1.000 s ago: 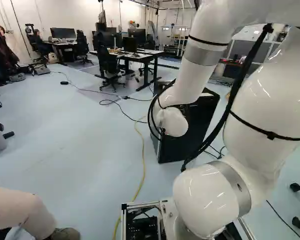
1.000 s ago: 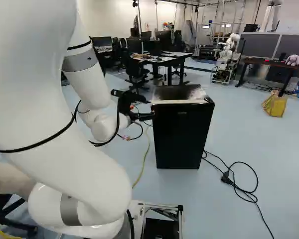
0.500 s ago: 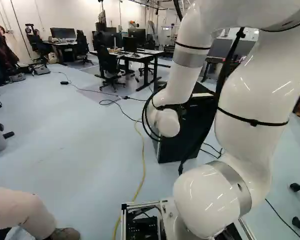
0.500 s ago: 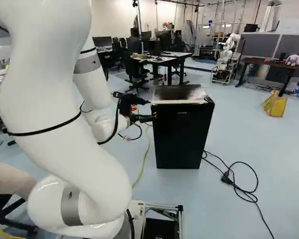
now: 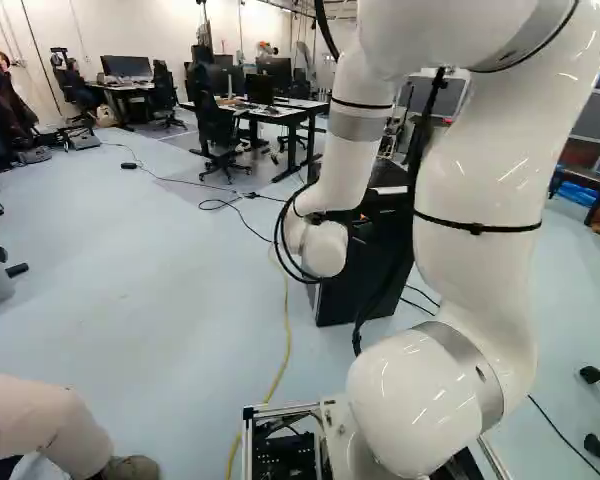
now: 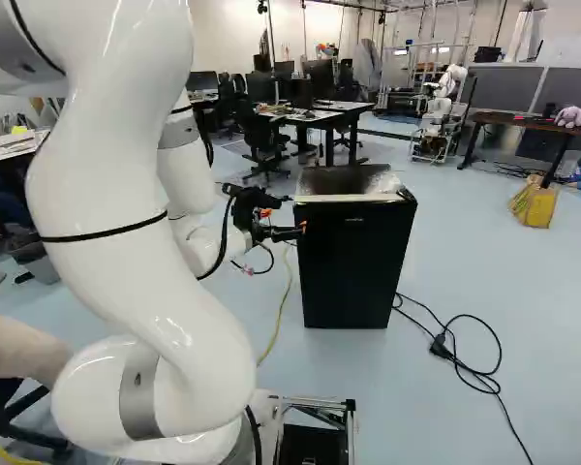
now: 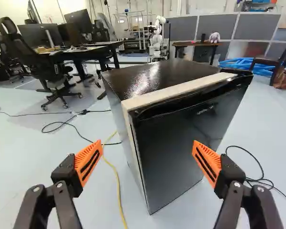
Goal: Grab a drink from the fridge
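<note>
In the right base view my gripper (image 6: 289, 232) is at the left edge of the black fridge (image 6: 353, 262), near its upper part. The wrist view shows the gripper (image 7: 147, 160) wide open, its orange-padded fingers apart with nothing gripped. Ahead of it stands the fridge (image 7: 181, 148), its door closed, with a pale strip along the top front edge. One finger is in front of the door, the other out past the fridge's side edge. Whether a finger touches the fridge I cannot tell. In the left base view my arm partly covers the fridge (image 5: 345, 295). No drink is visible.
A yellow cable (image 5: 285, 350) runs over the floor beside the fridge, and black cables (image 6: 455, 358) lie on its other side. Desks (image 6: 320, 116) and chairs stand behind. Another robot (image 6: 443, 102) is farther back. A person's leg (image 5: 40, 420) is close beside the base.
The upper arm has swung leftward in the left base view, and the wrist has turned and lowered slightly beside the fridge. The base and the fridge have stayed put.
</note>
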### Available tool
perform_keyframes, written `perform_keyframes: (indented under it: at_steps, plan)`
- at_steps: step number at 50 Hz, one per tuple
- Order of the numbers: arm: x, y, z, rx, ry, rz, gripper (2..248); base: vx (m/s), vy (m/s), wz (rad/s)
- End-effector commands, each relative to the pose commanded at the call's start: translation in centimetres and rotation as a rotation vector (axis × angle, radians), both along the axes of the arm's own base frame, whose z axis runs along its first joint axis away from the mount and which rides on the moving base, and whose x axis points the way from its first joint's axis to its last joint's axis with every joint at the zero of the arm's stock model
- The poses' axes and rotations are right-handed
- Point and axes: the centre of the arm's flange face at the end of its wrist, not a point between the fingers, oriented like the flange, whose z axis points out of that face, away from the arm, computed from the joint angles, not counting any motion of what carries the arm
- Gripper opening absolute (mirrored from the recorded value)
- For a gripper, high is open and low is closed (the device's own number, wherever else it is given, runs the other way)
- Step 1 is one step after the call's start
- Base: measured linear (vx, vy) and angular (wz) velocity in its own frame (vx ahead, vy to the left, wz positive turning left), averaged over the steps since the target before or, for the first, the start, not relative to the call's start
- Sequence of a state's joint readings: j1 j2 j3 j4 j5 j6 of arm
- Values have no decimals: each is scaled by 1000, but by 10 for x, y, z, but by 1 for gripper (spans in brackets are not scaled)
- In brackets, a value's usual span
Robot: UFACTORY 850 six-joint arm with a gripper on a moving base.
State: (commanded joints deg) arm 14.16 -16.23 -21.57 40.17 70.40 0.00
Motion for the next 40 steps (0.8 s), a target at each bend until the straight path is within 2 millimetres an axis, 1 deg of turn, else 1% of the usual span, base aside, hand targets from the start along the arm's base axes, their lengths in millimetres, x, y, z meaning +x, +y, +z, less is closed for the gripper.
perform_keyframes:
  at_steps: [34, 40]
  plan:
    - [15, 12, -30, -71, -27, -97, 247, 0, 0, 0]
    - [17, 14, -32, -83, -40, -112, 247, 0, 0, 0]
